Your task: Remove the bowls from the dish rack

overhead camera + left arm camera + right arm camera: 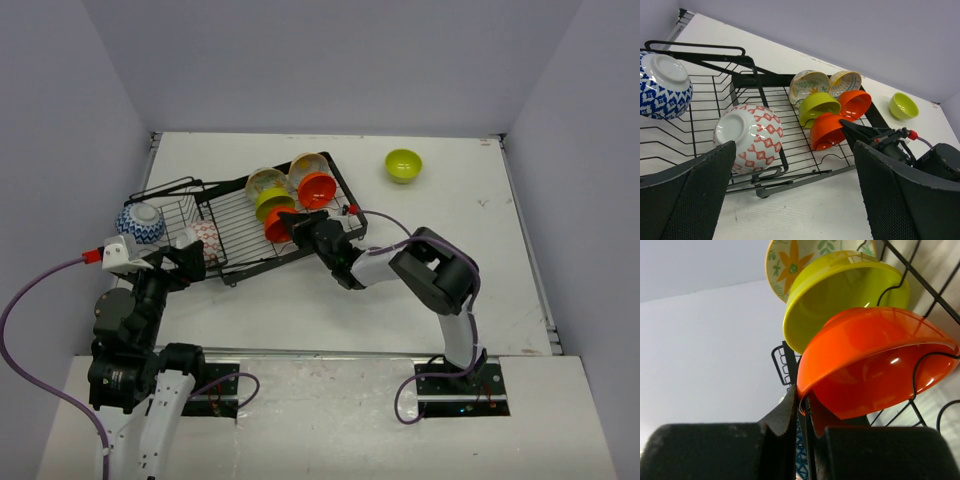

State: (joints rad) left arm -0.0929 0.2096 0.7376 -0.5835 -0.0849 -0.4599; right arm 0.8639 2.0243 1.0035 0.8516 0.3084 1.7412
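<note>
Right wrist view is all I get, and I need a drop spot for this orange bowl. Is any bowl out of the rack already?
Observer: Yes, one lime green bowl sits on the table right of the dish rack.
Operator: Is the left gripper busy?
Observer: Open and empty, the left gripper faces a red-and-white bowl in the rack.
Operator: Besides my orange bowl, what else?
Observer: A blue-and-white bowl, upside down in the rack's left section.

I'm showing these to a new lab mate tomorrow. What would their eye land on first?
Probably the bright bowls crowded in the black dish rack mid-table, where the right gripper pinches the rim of the nearest orange bowl. Next, a lone lime bowl sits on the table far right, and a blue-and-white bowl lies upside down at the rack's left end.
</note>
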